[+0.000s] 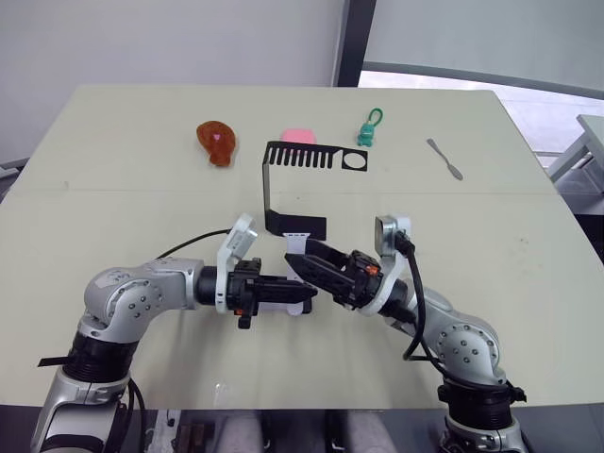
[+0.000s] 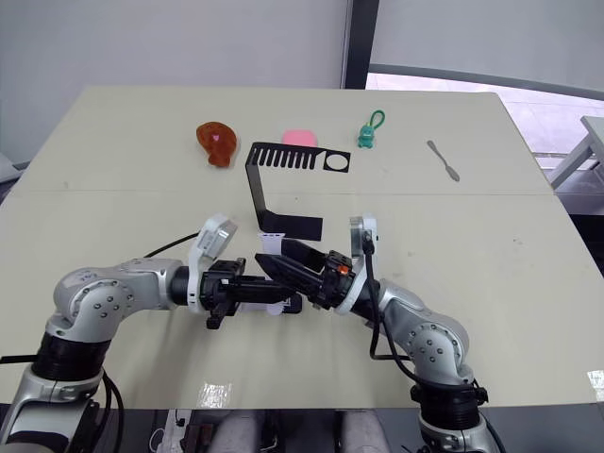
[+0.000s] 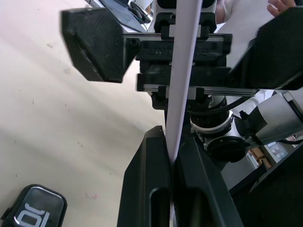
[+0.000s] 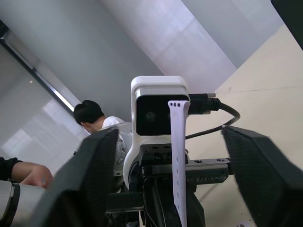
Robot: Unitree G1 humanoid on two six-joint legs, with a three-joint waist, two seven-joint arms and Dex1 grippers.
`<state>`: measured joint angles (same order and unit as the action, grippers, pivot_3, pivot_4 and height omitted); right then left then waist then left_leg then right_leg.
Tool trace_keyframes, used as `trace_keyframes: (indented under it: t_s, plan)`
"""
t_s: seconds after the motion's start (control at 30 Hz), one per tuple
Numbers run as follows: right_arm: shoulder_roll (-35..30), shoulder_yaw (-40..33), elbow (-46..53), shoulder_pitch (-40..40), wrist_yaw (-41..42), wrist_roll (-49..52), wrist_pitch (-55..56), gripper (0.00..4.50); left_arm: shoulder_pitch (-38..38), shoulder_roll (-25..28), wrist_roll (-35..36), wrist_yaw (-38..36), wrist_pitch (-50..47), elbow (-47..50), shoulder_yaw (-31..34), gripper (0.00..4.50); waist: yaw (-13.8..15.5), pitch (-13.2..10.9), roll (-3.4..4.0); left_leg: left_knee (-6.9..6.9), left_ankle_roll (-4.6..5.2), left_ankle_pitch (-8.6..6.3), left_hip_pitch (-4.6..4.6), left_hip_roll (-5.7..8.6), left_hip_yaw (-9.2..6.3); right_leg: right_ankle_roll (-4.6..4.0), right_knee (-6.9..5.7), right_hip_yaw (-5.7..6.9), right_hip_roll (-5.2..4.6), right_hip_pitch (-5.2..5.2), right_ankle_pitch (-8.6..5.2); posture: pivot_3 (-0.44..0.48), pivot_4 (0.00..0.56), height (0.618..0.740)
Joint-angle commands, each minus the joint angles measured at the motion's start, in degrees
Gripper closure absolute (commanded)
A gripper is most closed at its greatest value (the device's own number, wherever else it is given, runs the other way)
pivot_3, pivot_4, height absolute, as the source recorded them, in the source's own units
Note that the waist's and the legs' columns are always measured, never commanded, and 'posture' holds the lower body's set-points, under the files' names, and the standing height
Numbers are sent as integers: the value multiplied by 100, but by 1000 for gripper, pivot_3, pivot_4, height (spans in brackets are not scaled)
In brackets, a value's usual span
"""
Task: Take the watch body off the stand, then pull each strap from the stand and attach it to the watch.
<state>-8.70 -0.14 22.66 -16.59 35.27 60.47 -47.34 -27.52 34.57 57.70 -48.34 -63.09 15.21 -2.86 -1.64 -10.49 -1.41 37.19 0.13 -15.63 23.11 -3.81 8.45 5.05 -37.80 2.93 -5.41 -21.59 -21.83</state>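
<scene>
The black stand (image 1: 271,189) rises mid-table, its comb-like slotted top facing the far side. My left gripper (image 3: 173,142) is shut on one end of a pale lavender strap (image 3: 185,71), which reaches away from it towards the stand's base. My right gripper (image 1: 300,264) is open, its two fingers (image 4: 80,189) spread wide on either side of that strap (image 4: 178,156) without touching it. Both grippers meet just in front of the stand's base. The watch body (image 3: 35,210), black with pale digits, lies on the table beside my left gripper.
Along the far side lie an orange-brown lump (image 1: 215,142), a pink object (image 1: 298,137), a green keychain figure (image 1: 368,130) and a grey metal tool (image 1: 444,159). A person (image 4: 92,116) is behind the robot.
</scene>
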Motion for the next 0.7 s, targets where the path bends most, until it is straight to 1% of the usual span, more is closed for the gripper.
trace_keyframes:
  t_s: [0.03,0.17,0.2,0.23,0.67,0.7]
  plan:
    - [72,-64,103,2,-77,285,58,856,-14,-30,-28,37,50,198,64,4500,-4,0,0,0,0,0,0,0,0,0,0,0,0,0,0,0,150,740]
    - [47,-51,40,-15,-46,211,116,856,34,-88,-23,92,60,208,111,4500,0,0,0,0,0,0,0,0,0,0,-1,0,0,0,0,0,150,740]
    - [30,-57,21,-17,-42,253,77,1370,46,-98,-40,104,81,208,117,4500,1,0,0,0,0,0,0,0,0,0,0,0,-1,0,0,0,150,740]
    - [11,-54,11,-19,-34,267,54,1625,56,-102,-52,109,94,206,123,4500,0,0,0,0,0,0,0,0,0,0,0,0,-1,0,0,0,150,740]
    - [-4,-153,-209,-96,-131,337,23,1625,137,-139,-159,123,253,193,142,4500,-2,0,0,-1,0,0,0,0,0,0,0,0,-1,0,0,0,150,740]
    - [-9,-151,-217,-108,-123,331,34,2164,144,-138,-166,118,256,191,140,4500,-2,0,0,0,0,0,0,0,0,0,0,0,-1,0,0,0,150,740]
